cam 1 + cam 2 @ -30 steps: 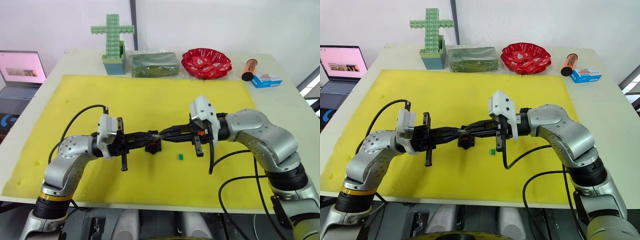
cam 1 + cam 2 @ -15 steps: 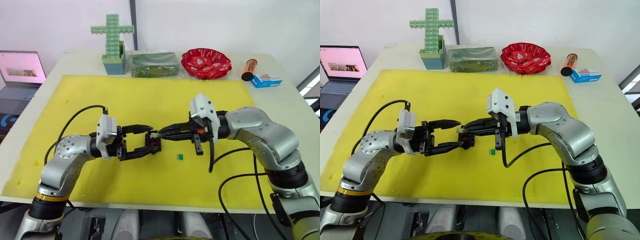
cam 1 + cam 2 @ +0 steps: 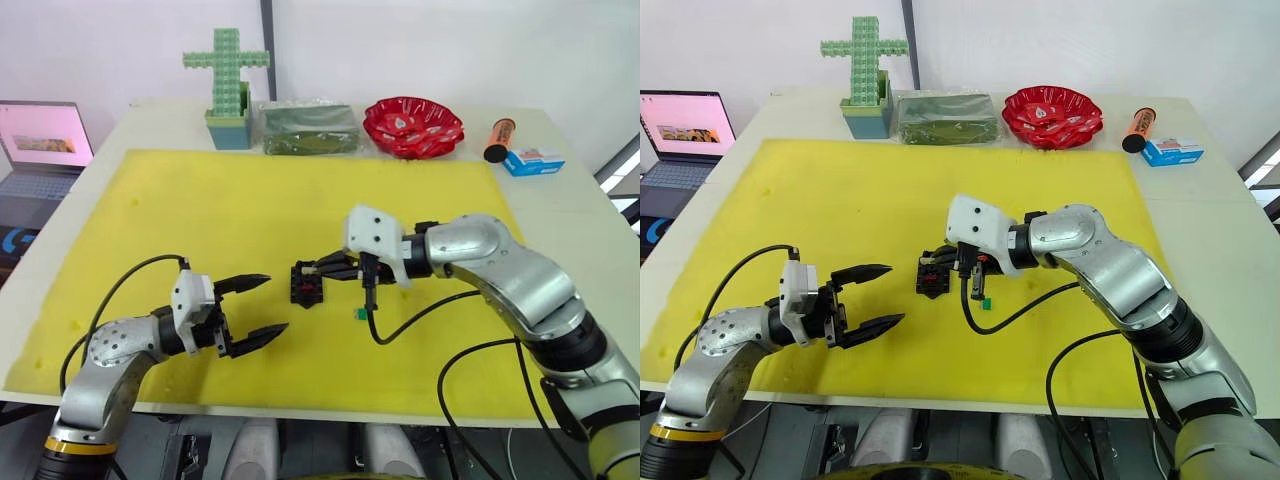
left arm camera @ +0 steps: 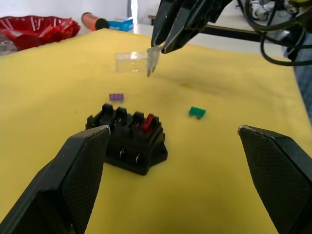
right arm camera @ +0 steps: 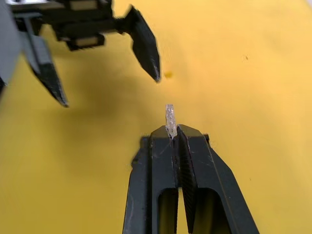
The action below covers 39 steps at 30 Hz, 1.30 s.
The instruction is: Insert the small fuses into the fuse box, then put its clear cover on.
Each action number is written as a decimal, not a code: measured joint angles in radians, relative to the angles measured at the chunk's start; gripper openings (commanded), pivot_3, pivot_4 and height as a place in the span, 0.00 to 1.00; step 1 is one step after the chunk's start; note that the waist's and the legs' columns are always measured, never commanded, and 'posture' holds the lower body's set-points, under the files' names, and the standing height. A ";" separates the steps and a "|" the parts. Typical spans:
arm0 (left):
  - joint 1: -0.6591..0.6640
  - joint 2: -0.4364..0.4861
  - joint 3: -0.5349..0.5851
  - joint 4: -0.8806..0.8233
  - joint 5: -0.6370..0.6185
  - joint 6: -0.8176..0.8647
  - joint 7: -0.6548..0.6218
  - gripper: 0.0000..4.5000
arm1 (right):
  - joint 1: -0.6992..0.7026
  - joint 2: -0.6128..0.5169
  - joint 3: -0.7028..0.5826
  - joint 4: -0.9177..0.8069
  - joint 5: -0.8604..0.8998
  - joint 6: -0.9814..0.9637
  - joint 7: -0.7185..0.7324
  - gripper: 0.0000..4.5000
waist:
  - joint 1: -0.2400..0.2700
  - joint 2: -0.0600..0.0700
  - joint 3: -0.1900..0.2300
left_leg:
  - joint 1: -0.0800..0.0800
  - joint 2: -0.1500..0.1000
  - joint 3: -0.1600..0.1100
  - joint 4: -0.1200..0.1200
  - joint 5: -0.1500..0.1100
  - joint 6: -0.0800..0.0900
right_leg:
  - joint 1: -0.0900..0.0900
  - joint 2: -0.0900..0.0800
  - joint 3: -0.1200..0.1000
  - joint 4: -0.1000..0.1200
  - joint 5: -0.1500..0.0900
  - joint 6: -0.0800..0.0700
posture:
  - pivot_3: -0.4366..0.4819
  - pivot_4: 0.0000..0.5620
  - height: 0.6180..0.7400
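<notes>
Left eye view, L to R: left gripper hangs over the yellow mat w/ fingers spread wide, holding nothing, a little apart from the fuse box. Box sits mid-mat; left wrist view shows red fuse seated in one slot, other slots look bare. Right gripper is pinched tight on the grey-white fuse, poised just above the box. Green fuse lies loose on the mat beside the box; purple fuse and clear cover lie to the right of it. Judgement: approx. one of four fuses in, second about to go, two more plus cover left.
</notes>
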 measured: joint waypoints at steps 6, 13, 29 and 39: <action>-0.001 -0.071 -0.015 0.053 0.061 -0.036 0.078 0.99 | -0.004 0.007 0.012 -0.004 -0.020 0.035 -0.015 0.00 | -0.003 0.000 0.000 | 0.000 0.000 0.000 0.000 0.000 0.000 | 0.000 0.000 0.000 0.000 0.000 0.001 | 0.48 0.27 1.00; 0.001 -0.126 -0.048 0.072 0.120 -0.084 0.148 0.99 | -0.004 0.026 0.045 0.030 -0.045 0.020 -0.006 0.00 | -0.003 0.000 0.000 | 0.000 0.000 0.000 0.000 0.000 0.000 | 0.000 0.000 0.000 0.000 0.001 0.003 | 0.48 0.27 1.00; -0.006 -0.159 -0.097 0.078 0.171 -0.115 0.198 0.99 | -0.030 0.054 0.088 0.125 -0.136 -0.055 0.045 0.00 | -0.004 0.000 0.000 | 0.000 0.000 0.000 0.000 0.000 0.000 | 0.000 0.000 0.000 0.000 0.002 0.003 | 0.48 0.27 1.00; -0.091 -0.135 -0.103 0.105 0.152 -0.097 0.163 0.99 | -0.029 0.073 0.101 0.127 -0.166 -0.055 0.059 0.00 | -0.004 0.000 0.000 | 0.000 0.000 0.000 0.000 0.000 0.000 | 0.000 0.001 0.000 0.001 0.002 0.004 | 0.48 0.27 1.00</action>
